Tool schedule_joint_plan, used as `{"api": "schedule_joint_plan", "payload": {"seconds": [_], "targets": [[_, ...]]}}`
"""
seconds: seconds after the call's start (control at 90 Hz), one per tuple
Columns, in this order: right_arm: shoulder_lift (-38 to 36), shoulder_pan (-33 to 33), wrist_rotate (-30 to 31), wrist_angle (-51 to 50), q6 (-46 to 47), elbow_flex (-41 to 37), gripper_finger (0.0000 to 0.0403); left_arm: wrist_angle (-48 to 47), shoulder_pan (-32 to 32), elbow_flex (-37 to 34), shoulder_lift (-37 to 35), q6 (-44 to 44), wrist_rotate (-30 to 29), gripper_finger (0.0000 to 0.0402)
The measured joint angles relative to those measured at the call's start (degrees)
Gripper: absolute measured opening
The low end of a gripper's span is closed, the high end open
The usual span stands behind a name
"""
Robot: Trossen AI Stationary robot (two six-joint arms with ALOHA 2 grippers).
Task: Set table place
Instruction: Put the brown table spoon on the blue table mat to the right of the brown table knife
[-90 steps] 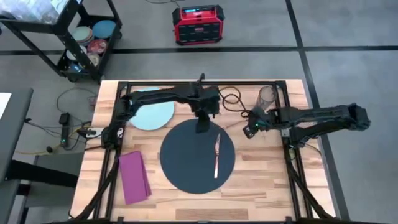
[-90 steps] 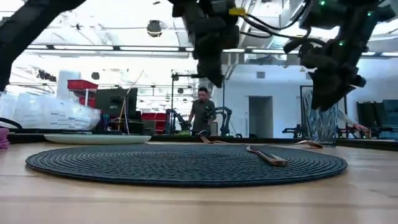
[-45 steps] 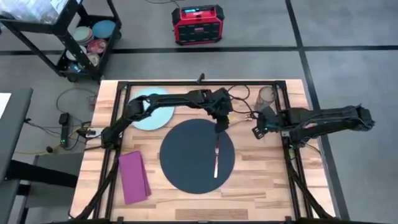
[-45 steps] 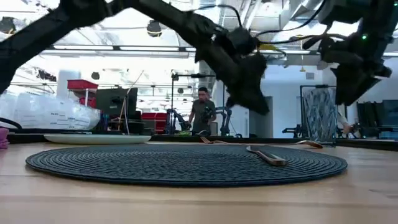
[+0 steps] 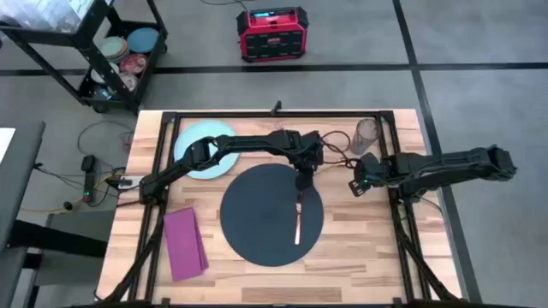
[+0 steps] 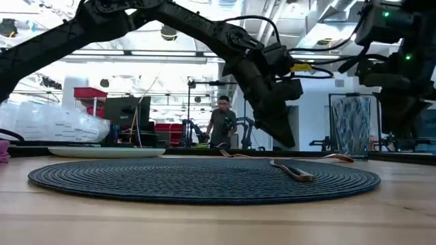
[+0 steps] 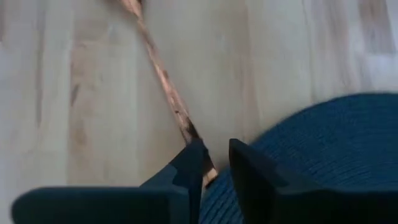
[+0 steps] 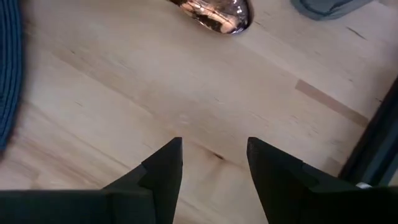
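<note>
Left pincer (image 7: 214, 158) low, fingers narrowly apart astride the near tip of a copper cutlery handle (image 7: 163, 74) on bare wood, mat (image 5: 257, 218) edge just beside. Judged light, stiff, thin and slippery: best pinched across the handle, squarely. Right pincer (image 8: 211, 152) hovering, fingers apart, spoon bowl (image 8: 214, 15) ahead, tumbler (image 5: 368, 133) near. Plate (image 5: 205, 150) and napkin (image 5: 186, 244) well apart. Plank worktop (image 5: 368, 248) smooth; workshop behind, person (image 6: 221, 122) standing far off.

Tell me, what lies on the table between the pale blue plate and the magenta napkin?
Only bare wood, seen in the high view: the plate sits toward the far edge and the napkin at the near edge. The left arm's links run above that stretch.
</note>
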Motion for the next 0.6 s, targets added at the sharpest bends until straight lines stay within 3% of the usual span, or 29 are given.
{"api": "schedule_joint_plan", "payload": {"seconds": [0.489, 0.6], "targets": [[0.02, -0.38, -0.27, 0.45, 0.92, -0.02, 0.0166, 0.58, -0.02, 0.13, 2.94, -0.09, -0.03, 0.0105], [0.07, -0.37, -0.27, 0.53, 1.62, -0.02, 0.0166, 1.59, -0.02, 0.13, 2.93, 0.43, -3.30, 0.0095]]}}
